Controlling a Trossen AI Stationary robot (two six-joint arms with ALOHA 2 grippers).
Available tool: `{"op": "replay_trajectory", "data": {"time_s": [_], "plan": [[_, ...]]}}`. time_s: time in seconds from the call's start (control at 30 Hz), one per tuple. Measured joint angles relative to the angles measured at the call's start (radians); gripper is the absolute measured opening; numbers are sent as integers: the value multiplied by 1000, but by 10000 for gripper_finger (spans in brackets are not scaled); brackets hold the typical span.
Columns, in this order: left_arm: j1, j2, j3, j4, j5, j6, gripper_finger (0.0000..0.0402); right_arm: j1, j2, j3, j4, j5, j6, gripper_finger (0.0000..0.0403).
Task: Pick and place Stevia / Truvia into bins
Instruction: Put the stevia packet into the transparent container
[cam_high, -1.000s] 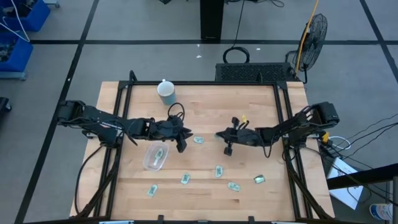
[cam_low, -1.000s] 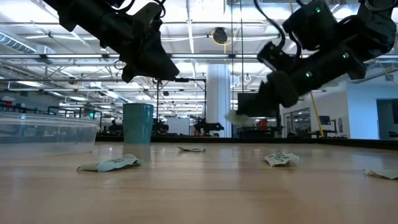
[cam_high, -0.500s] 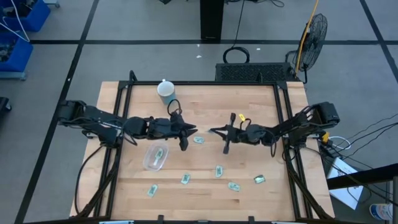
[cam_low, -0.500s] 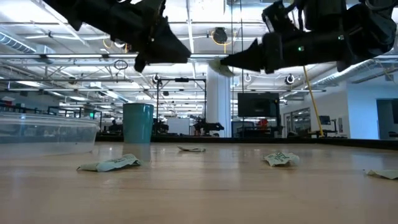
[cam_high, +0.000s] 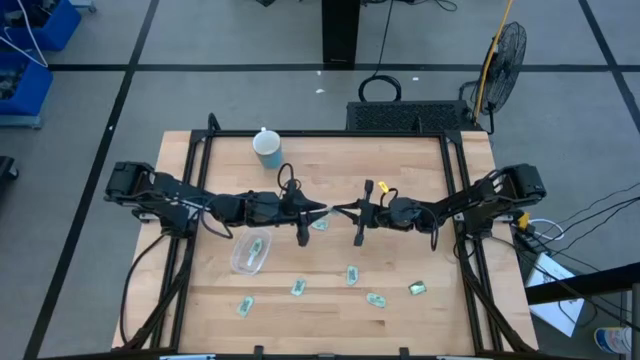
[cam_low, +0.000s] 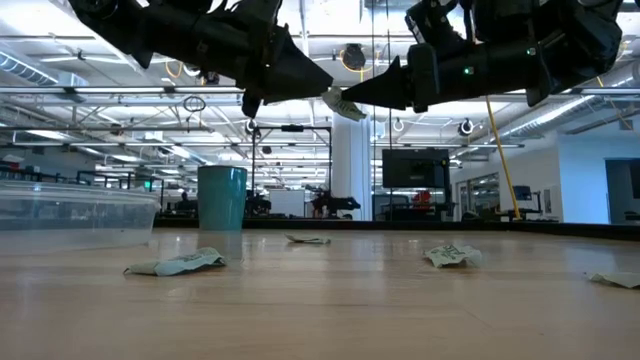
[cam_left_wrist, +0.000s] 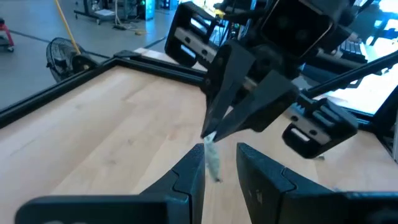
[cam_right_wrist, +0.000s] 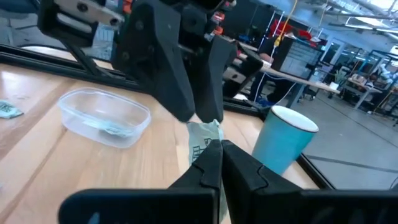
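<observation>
My right gripper (cam_high: 338, 211) hovers high over the table's middle, shut on one pale green sweetener packet (cam_low: 343, 105). My left gripper (cam_high: 320, 211) faces it tip to tip and is open. In the left wrist view its fingers (cam_left_wrist: 189, 174) stand on either side of the packet's free end (cam_left_wrist: 214, 163), and I see no touch. The clear tub (cam_high: 249, 252) sits on the table below the left arm with one packet in it. Several more packets lie flat on the wood, one (cam_high: 320, 225) just under the grippers. My right gripper pinches the packet between its two fingers by the end nearest it (cam_right_wrist: 204, 138). The fingers come level from the table's right. The packet is lifted clear of the table, and its other end sticks out past the fingertips toward the left gripper.
A blue-green cup (cam_high: 267, 148) stands near the table's far edge. Loose packets lie along the near half (cam_high: 352, 274), (cam_high: 298, 288), (cam_high: 244, 305), (cam_high: 376, 299), (cam_high: 417, 288). Black frame rails (cam_high: 190, 170) run along the left and right sides.
Both grippers rose and closed in on each other over the table's middle. The right one tipped from a slight downward slant to level and carried the packet up and toward the table's left. The left one moved toward the table's right until its fingers stood around the packet.
</observation>
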Motion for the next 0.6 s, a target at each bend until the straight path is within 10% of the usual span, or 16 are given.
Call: {"op": "replay_trajectory", "data": {"time_s": [0.6], "plan": [[34,0,0,-7,46,3,97,-17,0,0,51,-3,30,0]]}}
